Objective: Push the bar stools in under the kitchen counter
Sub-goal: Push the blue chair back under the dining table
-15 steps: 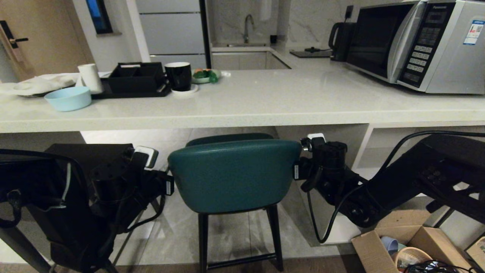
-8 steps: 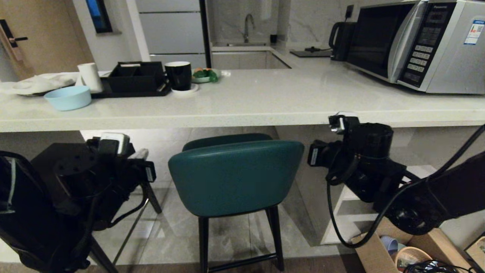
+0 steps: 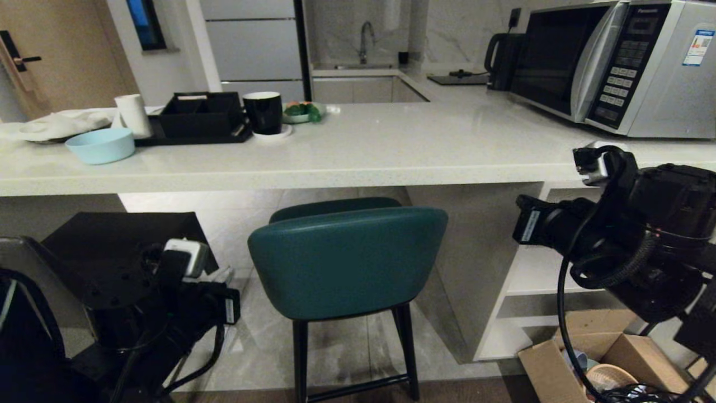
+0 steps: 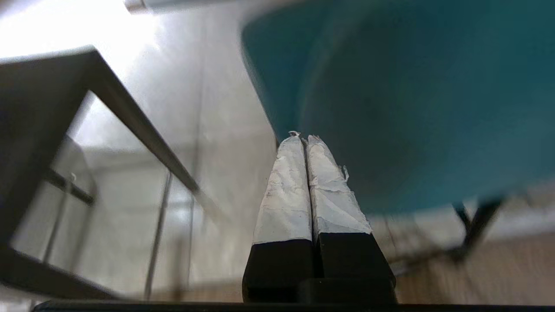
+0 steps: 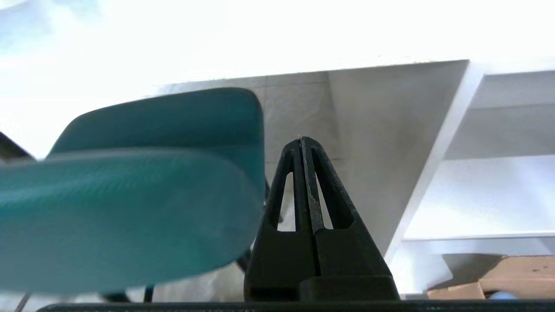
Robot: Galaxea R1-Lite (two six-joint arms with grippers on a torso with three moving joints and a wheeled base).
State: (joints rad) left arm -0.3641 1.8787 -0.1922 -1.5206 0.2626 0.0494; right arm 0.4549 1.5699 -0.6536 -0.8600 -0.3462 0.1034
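The teal bar stool (image 3: 347, 260) stands in the middle, its seat partly under the kitchen counter (image 3: 391, 157) and its low back toward me. At the left, the dark grey bar stool (image 3: 120, 246) sits under the counter's edge, part hidden by my left arm. My left gripper (image 3: 224, 275) hangs low, left of the teal stool (image 4: 412, 108) and apart from it, its taped fingers (image 4: 286, 186) pressed shut on nothing. My right gripper (image 5: 302, 139) is shut and empty, off to the right of the teal stool (image 5: 130, 208), in front of the white panel leg (image 5: 390, 130).
On the counter stand a microwave (image 3: 615, 61), a kettle (image 3: 503, 53), a black tray (image 3: 198, 115), a mug (image 3: 264, 112) and a blue bowl (image 3: 100, 145). White shelving (image 3: 537, 280) is under the counter at right. A cardboard box (image 3: 559, 364) sits on the floor below it.
Both grippers have come away from the teal stool's sides. The left arm drew back; the right arm swung out to the right and rose. The stool has not moved.
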